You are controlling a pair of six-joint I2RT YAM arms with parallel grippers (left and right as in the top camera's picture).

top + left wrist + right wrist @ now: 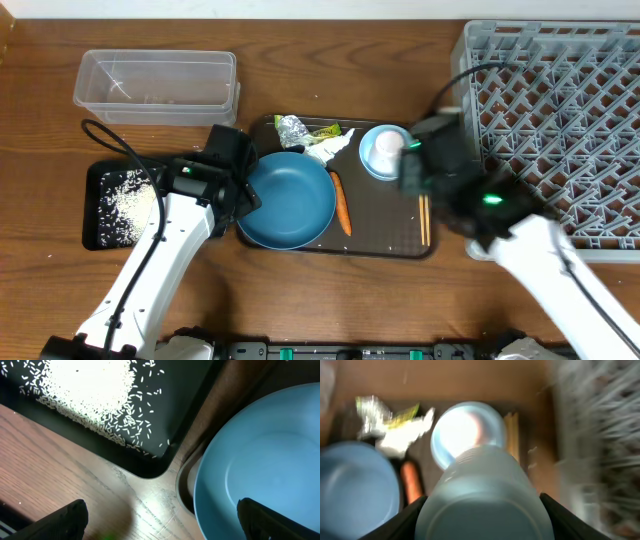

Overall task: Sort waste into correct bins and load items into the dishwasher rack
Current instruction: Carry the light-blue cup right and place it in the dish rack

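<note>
My left gripper [243,196] [160,510] is open and straddles the left rim of the large dark-blue bowl [290,205] [270,460], one finger over the wood and one over the bowl's inside. Beside it, loose white rice [90,395] lies in the black tray [100,235]. My right gripper [405,160] [482,505] is shut on the pale-blue cup [482,495], held above the small pale-blue bowl [378,152] [465,430]. The carrot [341,203], foil [291,128], wrapper [322,131], tissue [325,148] and chopsticks [424,220] lie on the brown tray [390,235].
The clear tub [155,80] stands at the back left, behind the black tray. The grey dishwasher rack [560,110] fills the right side, close to my right arm. The brown tray's left corner nearly touches the black tray.
</note>
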